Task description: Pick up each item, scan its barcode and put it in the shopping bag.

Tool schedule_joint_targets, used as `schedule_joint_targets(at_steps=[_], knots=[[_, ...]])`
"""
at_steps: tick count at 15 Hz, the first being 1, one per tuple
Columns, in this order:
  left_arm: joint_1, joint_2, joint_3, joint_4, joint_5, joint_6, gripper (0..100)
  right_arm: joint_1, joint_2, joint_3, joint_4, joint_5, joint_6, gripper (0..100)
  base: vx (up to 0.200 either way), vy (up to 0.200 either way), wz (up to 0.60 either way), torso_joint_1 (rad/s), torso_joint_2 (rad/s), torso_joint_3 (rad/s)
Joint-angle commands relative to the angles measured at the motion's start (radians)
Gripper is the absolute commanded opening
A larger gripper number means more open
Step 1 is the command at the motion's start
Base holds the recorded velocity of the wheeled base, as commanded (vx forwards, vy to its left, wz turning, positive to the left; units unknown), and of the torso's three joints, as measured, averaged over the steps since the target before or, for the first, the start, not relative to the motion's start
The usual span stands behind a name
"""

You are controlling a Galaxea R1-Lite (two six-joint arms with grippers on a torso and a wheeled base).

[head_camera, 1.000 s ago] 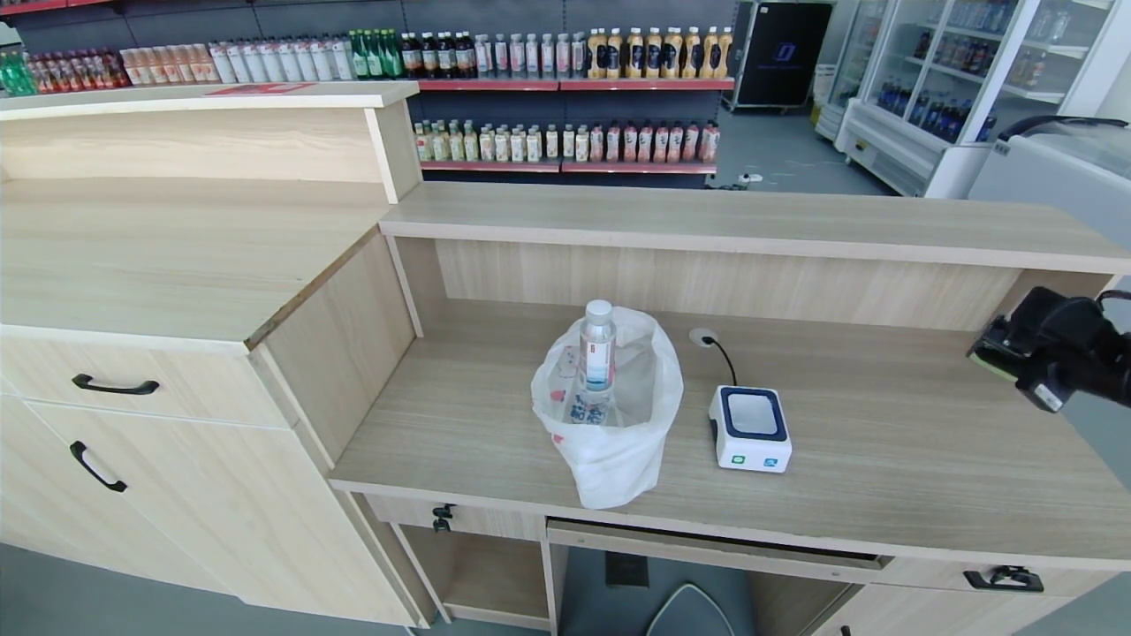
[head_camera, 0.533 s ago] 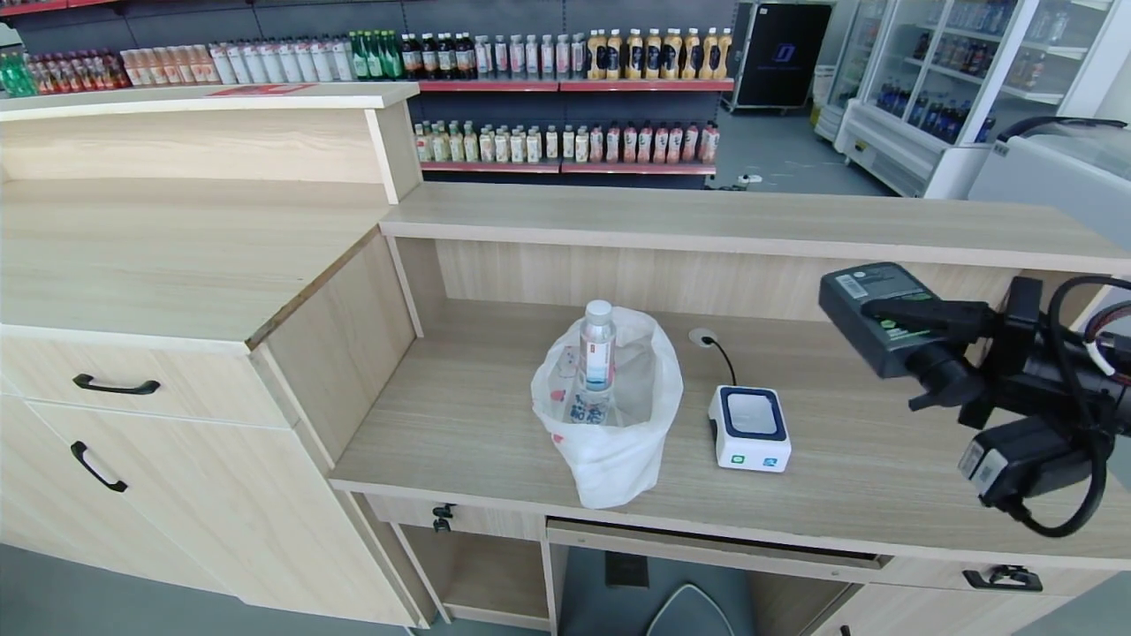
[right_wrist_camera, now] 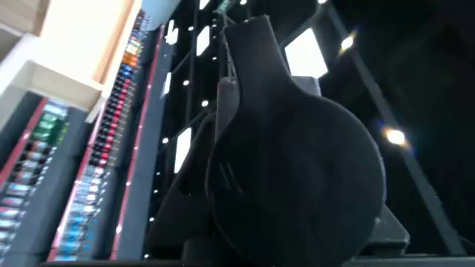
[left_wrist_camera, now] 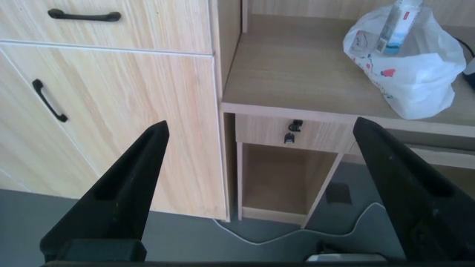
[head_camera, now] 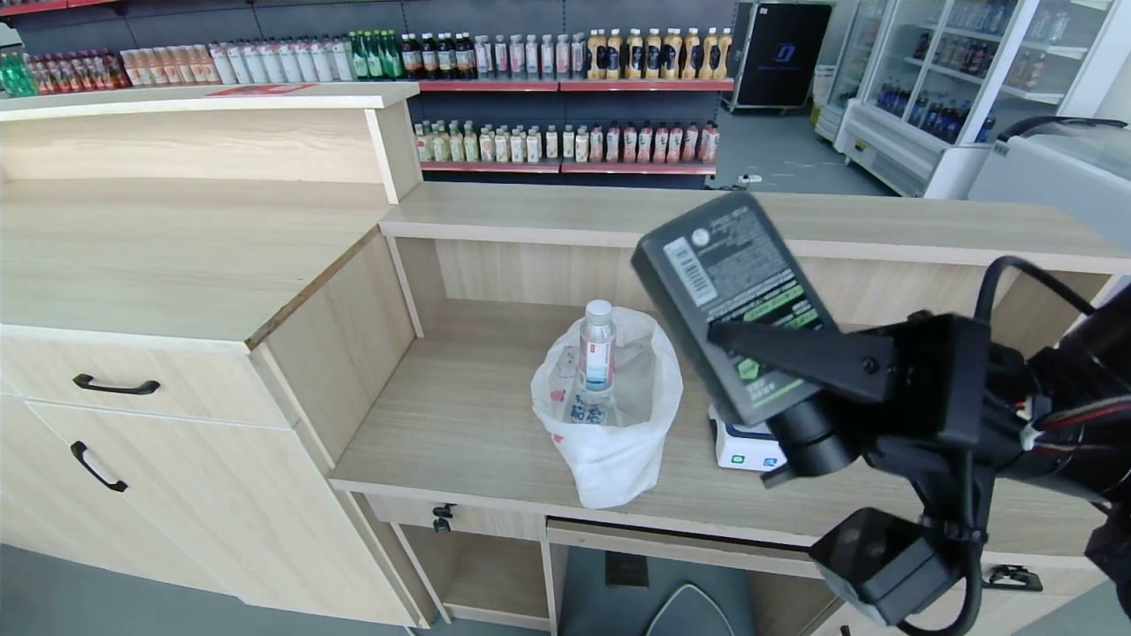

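My right gripper is shut on a flat dark grey pump bottle with a white barcode label, tilted in the air over the white scanner, which it partly hides. The right wrist view has the pump bottle as a dark shape close up. A white shopping bag stands open on the counter just left of the scanner, with a clear water bottle upright inside. My left gripper is open and holds nothing, high in front of the counter, with the bag and water bottle farther off.
The wooden counter has a raised back shelf and a taller cabinet block on the left with black drawer handles. The scanner's cable runs to a grommet. Drink shelves and fridges stand behind.
My right arm has swung in from the right edge towards the middle with the dark pump bottle, rising nearer the camera until it covers the scanner. Bag and water bottle have not moved.
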Motion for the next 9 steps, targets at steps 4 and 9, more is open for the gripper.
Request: schedule_joint_targets(at_steps=[4, 9], knots=[[0.000, 0.000, 0.000, 0.000, 0.000, 0.000, 100, 0.132, 0.029, 0.046, 0.081, 0.047, -0.060, 0, 0.000, 0.000, 0.00, 0.000, 0.00, 0.000], [0.000, 0.000, 0.000, 0.000, 0.000, 0.000, 100, 0.179, -0.008, 0.032, 0.154, 0.042, -0.031, 0, 0.000, 0.000, 0.00, 0.000, 0.00, 0.000]])
